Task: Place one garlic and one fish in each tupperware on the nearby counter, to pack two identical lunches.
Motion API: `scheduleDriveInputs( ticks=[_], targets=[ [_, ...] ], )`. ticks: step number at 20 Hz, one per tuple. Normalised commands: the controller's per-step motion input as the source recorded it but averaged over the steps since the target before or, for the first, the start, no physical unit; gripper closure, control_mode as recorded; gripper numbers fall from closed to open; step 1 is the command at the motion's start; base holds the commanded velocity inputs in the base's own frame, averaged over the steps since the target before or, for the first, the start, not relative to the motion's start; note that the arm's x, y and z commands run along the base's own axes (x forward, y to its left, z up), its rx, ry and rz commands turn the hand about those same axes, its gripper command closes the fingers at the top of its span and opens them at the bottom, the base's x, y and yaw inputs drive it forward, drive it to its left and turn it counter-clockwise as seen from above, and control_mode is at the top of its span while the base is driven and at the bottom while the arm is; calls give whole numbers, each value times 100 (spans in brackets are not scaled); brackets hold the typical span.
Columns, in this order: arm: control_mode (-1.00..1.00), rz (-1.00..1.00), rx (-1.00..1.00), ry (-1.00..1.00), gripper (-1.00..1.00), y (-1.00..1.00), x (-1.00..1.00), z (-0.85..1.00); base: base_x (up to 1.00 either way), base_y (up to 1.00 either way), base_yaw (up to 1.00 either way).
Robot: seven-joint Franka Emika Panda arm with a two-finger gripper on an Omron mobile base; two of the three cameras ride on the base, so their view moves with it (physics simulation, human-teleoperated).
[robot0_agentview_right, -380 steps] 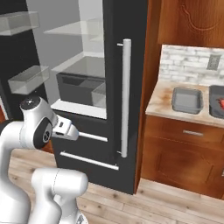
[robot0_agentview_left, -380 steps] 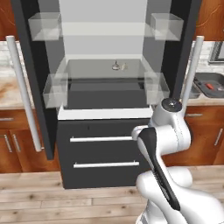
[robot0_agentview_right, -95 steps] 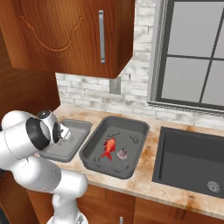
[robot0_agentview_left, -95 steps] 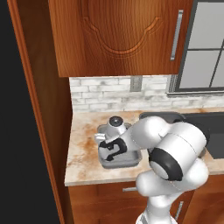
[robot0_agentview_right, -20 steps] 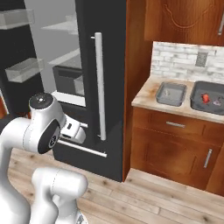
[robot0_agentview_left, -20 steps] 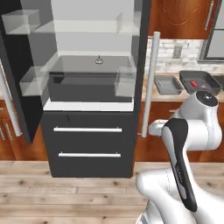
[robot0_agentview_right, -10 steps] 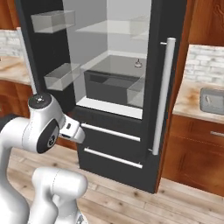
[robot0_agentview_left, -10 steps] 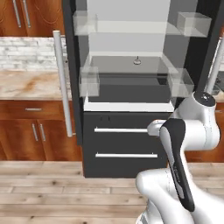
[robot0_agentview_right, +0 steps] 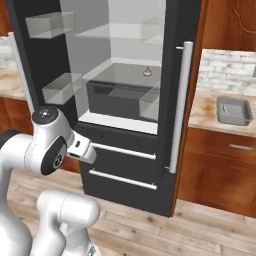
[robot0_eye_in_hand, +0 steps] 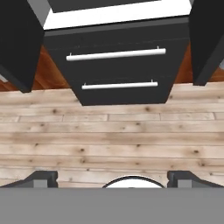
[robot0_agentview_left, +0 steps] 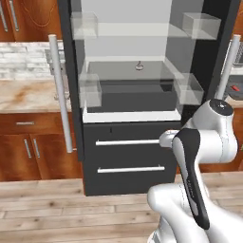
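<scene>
Two glossy black fridge doors (robot0_agentview_right: 187,100) are being shown swung wide, each edged by a long round pale handle (robot0_agentview_left: 60,92), with a pale interior between them. Glassy grey shelves (robot0_agentview_left: 130,71) and boxy see-through bins (robot0_agentview_left: 90,90) are lining the inside. One tiny pale garlic (robot0_agentview_left: 138,66) with a pointed tip is sitting on the middle shelf, toward the back, well apart from the bins; it is also being seen in the right base view (robot0_agentview_right: 148,72). Below the shelves, a white ledge is capping two flat black drawers (robot0_eye_in_hand: 118,72), each fitted with a slim horizontal bar handle.

The gripper (robot0_eye_in_hand: 111,178) is being held wide, nothing between its fingertips (robot0_eye_in_hand: 41,178), and is being pointed down at the pale wood-plank floor (robot0_eye_in_hand: 109,131) in front of the drawers; open floor is lying all around it. The white arm is being kept folded low in front of the fridge, clear of both door edges.

One shallow grey rounded-corner tupperware (robot0_agentview_right: 234,110) is resting on the mottled beige stone-look surface (robot0_agentview_right: 207,112) right of the fridge, over reddish-brown wooden cabinets (robot0_agentview_right: 220,167); its contents cannot be made out. A second stretch of the same surface (robot0_agentview_left: 26,95) is lying to the left of the fridge, backed by pale brick-like tile.
</scene>
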Motion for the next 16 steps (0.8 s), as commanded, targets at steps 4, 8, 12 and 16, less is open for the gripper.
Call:
scheduleDriveInputs(
  ticks=[4,8,12,16],
  targets=[
    [100,0,0,0,-100,0,0,0,6,45,-23],
    [100,0,0,0,-100,0,0,0,36,46,-5],
    [100,0,0,0,-100,0,0,0,49,-7,0],
    [100,0,0,0,-100,0,0,0,65,-26,0]
  ],
)
